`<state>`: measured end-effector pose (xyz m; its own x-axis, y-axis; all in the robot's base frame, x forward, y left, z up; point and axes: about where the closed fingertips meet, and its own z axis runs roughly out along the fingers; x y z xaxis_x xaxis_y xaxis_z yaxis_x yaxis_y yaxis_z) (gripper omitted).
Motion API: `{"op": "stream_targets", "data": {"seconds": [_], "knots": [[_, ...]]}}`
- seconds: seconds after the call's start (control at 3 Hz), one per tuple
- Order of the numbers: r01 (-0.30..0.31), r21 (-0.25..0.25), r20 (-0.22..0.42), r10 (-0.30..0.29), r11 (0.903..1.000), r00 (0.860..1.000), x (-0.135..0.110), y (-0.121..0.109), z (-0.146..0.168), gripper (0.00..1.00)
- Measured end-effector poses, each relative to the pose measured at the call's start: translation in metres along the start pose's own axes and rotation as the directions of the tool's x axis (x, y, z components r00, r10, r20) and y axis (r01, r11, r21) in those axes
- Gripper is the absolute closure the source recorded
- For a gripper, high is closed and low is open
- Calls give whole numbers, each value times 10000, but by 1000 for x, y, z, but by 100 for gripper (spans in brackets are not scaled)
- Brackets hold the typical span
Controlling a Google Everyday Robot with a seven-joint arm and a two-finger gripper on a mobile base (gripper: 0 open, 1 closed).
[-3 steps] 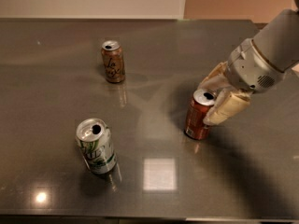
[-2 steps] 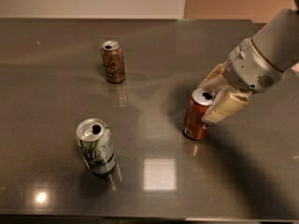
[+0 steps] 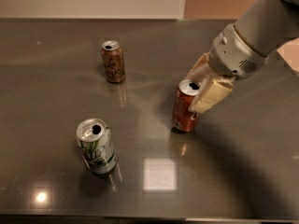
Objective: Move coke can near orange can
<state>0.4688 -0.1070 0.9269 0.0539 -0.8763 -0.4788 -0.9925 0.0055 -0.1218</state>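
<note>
Red and silver-topped, the coke can (image 3: 183, 115) is held just above the dark glossy table (image 3: 51, 92). Your gripper (image 3: 193, 92) is clamped on the can's upper part, with one tan finger (image 3: 212, 93) on its right side and the other behind it. You'll find the orange can (image 3: 113, 62) well apart from the coke can, up and to its left, upright. Down and to the left of the coke can stands a white-and-green can (image 3: 96, 147), well apart from it too.
</note>
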Motion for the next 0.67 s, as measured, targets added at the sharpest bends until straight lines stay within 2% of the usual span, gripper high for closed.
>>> {"op": "stream_targets", "data": {"seconds": [0.67], "knots": [[263, -18, -266, -264, 9997, 9993, -39, -49, 15, 100]]}}
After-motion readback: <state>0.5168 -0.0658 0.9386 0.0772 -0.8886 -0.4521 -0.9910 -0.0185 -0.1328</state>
